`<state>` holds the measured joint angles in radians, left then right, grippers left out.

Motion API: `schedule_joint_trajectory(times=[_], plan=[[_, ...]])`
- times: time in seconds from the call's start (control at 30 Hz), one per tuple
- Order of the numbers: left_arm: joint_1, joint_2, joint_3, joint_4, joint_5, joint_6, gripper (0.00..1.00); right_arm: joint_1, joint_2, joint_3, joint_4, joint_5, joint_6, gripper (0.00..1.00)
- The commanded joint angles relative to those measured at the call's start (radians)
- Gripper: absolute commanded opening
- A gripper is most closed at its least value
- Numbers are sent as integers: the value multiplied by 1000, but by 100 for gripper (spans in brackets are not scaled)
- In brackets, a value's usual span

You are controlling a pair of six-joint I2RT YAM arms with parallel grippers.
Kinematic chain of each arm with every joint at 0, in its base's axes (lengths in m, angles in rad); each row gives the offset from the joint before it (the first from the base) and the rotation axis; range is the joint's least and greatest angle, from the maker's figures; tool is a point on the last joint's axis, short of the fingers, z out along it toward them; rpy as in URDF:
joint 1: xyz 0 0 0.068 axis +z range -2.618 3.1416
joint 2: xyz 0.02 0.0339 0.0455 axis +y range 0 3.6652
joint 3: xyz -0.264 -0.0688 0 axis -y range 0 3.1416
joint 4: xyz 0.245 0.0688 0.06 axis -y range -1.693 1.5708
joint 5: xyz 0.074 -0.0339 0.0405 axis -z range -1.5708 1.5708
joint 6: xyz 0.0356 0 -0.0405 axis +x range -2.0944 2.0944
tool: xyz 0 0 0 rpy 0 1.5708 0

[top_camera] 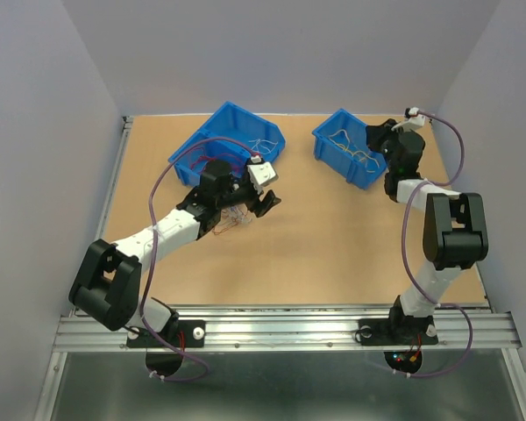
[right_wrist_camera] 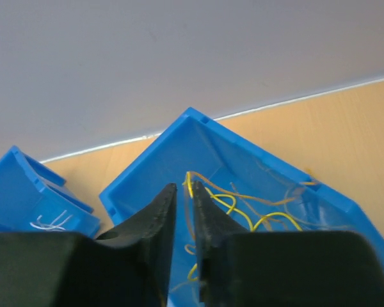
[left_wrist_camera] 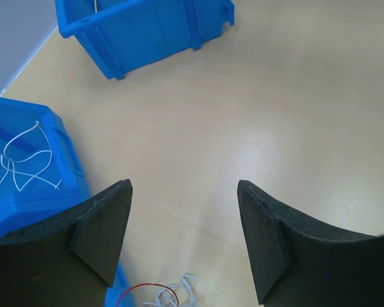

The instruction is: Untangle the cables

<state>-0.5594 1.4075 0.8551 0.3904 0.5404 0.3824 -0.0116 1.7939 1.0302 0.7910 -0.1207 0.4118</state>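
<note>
A small tangle of red and white cables (top_camera: pixel 232 219) lies on the wooden table beside the left arm's wrist. Its edge shows at the bottom of the left wrist view (left_wrist_camera: pixel 166 295). My left gripper (top_camera: pixel 267 203) is open and empty, hovering above the table just past the tangle (left_wrist_camera: pixel 184 188). My right gripper (top_camera: pixel 377 140) is over the right blue bin (top_camera: pixel 346 158). Its jaws (right_wrist_camera: pixel 184 188) stand almost together, with a yellow cable (right_wrist_camera: pixel 191 182) at their tips. Several more yellow cables (right_wrist_camera: pixel 269 217) lie in that bin.
A second blue bin (top_camera: pixel 228 132) at the back left holds white cables (left_wrist_camera: pixel 25 160). The two bins stand apart with bare table between them. Grey walls close in the table on three sides. Purple cords run along both arms.
</note>
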Motion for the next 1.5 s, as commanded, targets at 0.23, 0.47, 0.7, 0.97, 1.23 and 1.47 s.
schedule_joint_trajectory(times=[0.23,0.47,0.7,0.97,1.23,1.47], plan=[[-10,-8,44,15,-11,18,78,10,-100,-71,5,-20,-39,60],[-10,-22,42,10,-53,24,78,10,-212,-88,-136,33,-71,61],[-11,-13,50,1,-59,21,78,-36,-133,-12,-337,227,164,67],[-11,-4,61,-13,-56,19,78,-82,-73,-51,-338,190,438,84],[-16,1,64,-16,-51,21,78,-76,-197,-146,-467,452,438,81],[-16,2,68,-25,-48,23,78,-74,-235,-165,-550,478,508,77]])
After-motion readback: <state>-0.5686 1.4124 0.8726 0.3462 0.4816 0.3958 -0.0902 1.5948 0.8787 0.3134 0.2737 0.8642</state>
